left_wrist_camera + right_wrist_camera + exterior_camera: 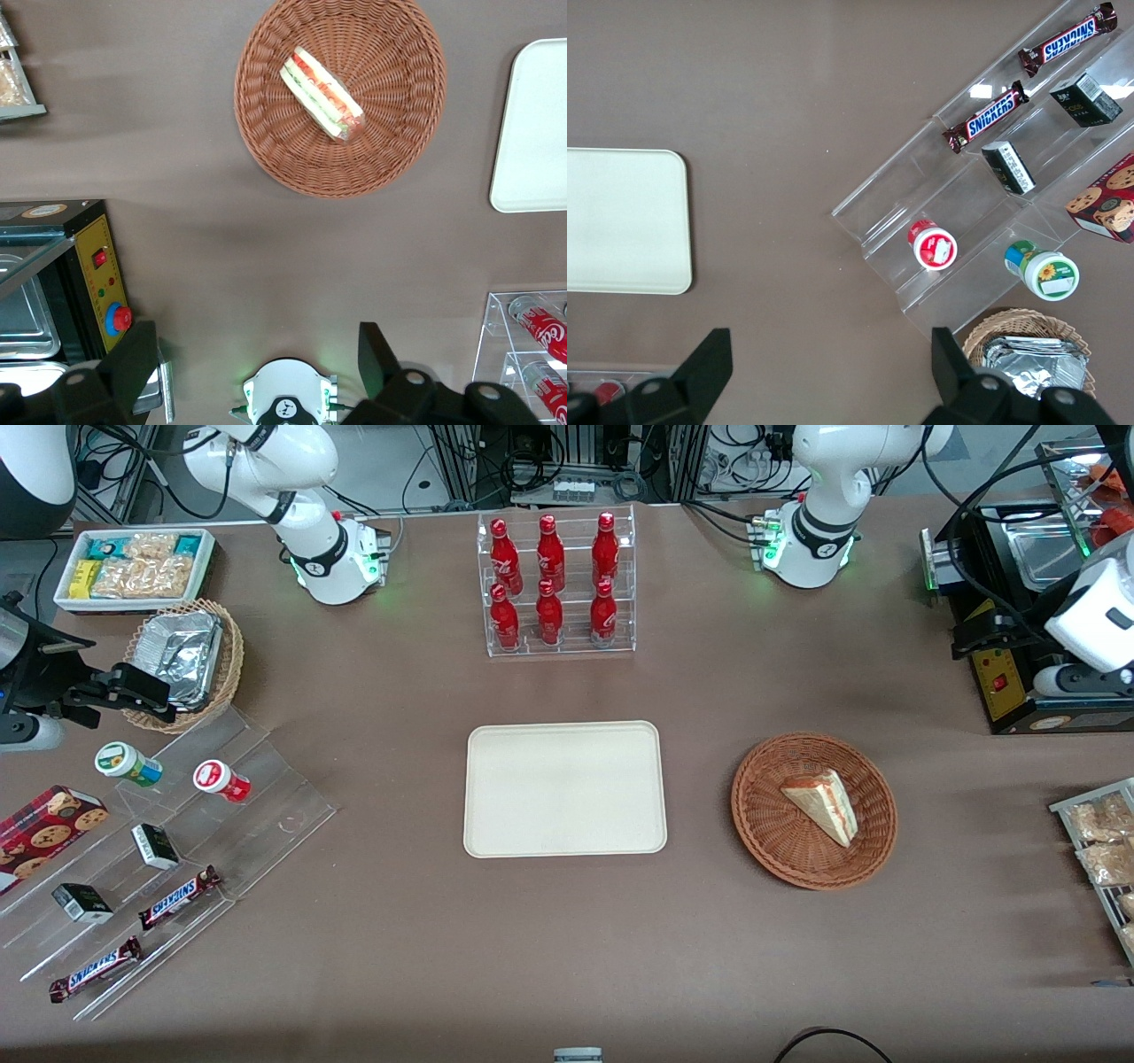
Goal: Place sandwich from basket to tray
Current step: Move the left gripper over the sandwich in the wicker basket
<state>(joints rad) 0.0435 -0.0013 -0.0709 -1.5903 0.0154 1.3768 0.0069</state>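
- The sandwich [822, 804] lay on its side in the basket [753, 815], in the middle band of the front frame toward the working arm's end of the counter [372, 957]. The tray [563, 788] sat bare at the frame's centre, well apart from the basket.
- The gripper [979, 638] hung in the upper half of the front frame toward the working arm's end. It was above a black appliance [1019, 691] and well apart from the basket, so we judged the reach had not yet begun.
- In the wrist view the fingers [133, 359] stood spread wide. They held nothing and touched nothing.
- We saw the first risk in the bread. The wedge looked soft and tapered, and a pinch across its thin end could slip off, while a hard squeeze could crush it or push the filling out.
- The second risk lay in the wicker. The sandwich rested low on the weave, so fingers coming down too deep, or out of line with its long edge, could snag the weave and drag or tip the basket.
- The third risk was in the carry. A loose hold could drop the wedge on the bare counter short of the tray, and a release from too high could let it tumble over the low rim.
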